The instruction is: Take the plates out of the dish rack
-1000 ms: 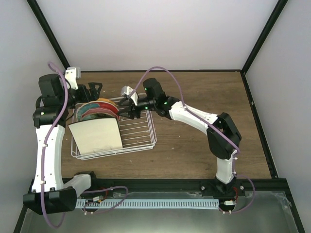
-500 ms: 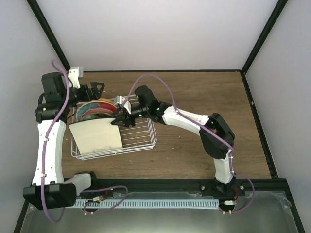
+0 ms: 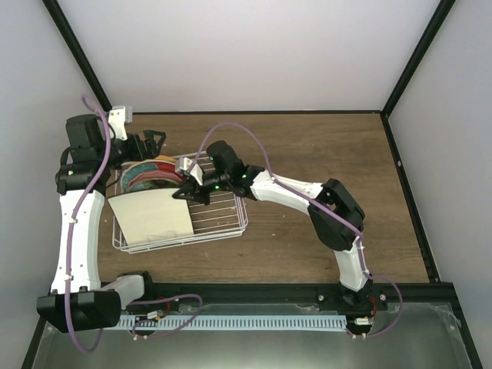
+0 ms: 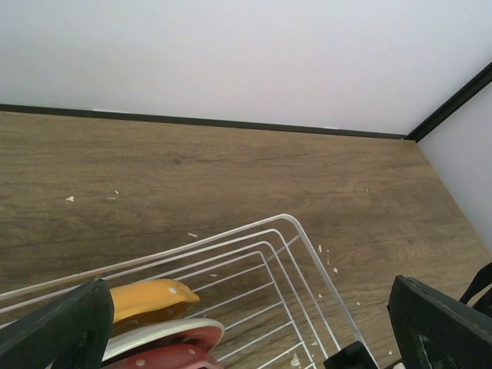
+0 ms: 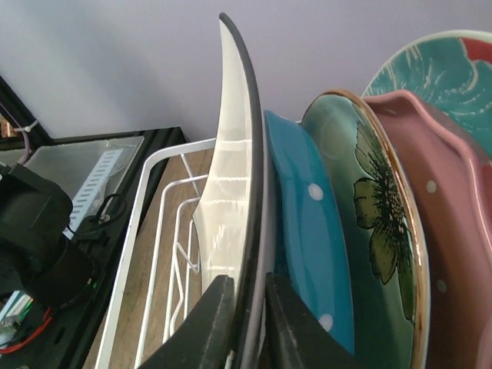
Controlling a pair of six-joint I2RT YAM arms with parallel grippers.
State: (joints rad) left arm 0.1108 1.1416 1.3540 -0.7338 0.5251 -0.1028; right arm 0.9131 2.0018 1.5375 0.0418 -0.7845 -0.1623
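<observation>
While the right end effector (image 5: 247, 327) is clenched on the edge of the square cream plate (image 5: 231, 192), the left end effector (image 4: 246, 327) hangs spread wide and empty above the far end of the dish rack (image 5: 146, 200), which sits at the left of the bench (image 3: 323, 146). Six plates stand in the one rack: the cream one, teal dotted plate (image 5: 307, 231), mint flowered plate (image 5: 377, 207), pink plate (image 5: 446, 200), red-and-teal floral plate (image 5: 438, 69) and orange plate (image 4: 150, 298).

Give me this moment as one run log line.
phase: grasp | right gripper: shut on square cream plate rim | left gripper: open, above dish rack | other plates: standing in rack
</observation>
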